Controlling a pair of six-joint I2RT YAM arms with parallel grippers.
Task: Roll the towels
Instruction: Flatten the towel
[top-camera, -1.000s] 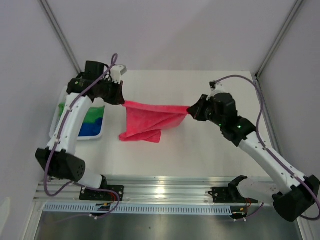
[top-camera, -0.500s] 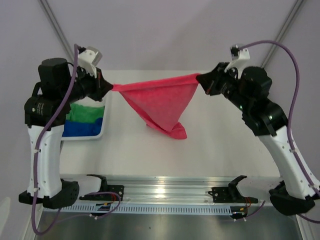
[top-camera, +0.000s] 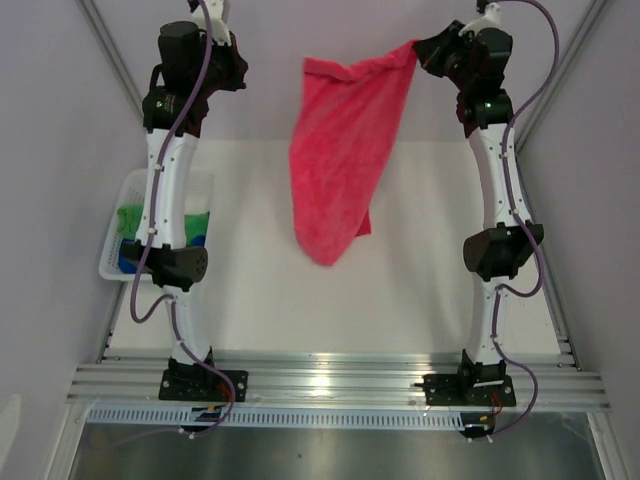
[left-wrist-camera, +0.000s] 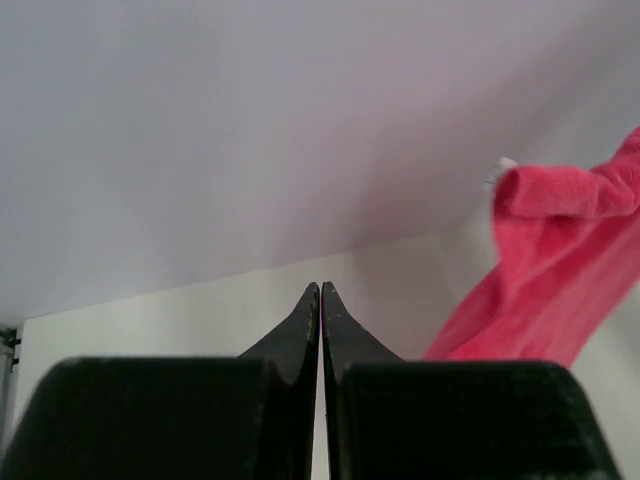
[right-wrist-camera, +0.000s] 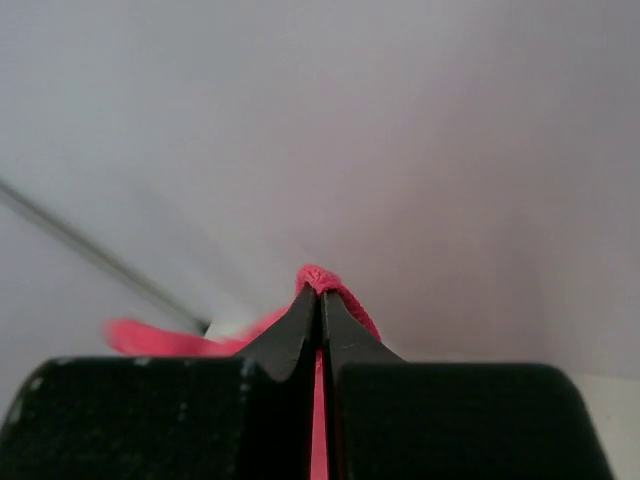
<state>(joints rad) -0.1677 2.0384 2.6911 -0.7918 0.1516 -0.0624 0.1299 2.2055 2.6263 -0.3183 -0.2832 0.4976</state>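
Observation:
The pink-red towel (top-camera: 340, 150) hangs high above the white table (top-camera: 420, 290), held by one corner only. My right gripper (top-camera: 422, 48) is shut on that corner, and the cloth (right-wrist-camera: 345, 295) bulges past its tips in the right wrist view. My left gripper (top-camera: 238, 66) is raised at the upper left, shut and empty, with a gap between it and the towel's free corner. In the left wrist view its jaws (left-wrist-camera: 320, 292) are pressed together and the towel (left-wrist-camera: 560, 290) hangs off to the right. The green towel (top-camera: 128, 218) and the blue towel (top-camera: 126, 256) lie in the basket.
The white mesh basket (top-camera: 106, 266) stands at the table's left edge behind the left arm. Both arms stand nearly upright. Grey walls with metal posts close in the back and sides. A metal rail (top-camera: 330, 380) runs along the near edge.
Both arms have swung up high. The towel was stretched between both grippers; it has come out of the left one and now hangs from the right gripper alone.

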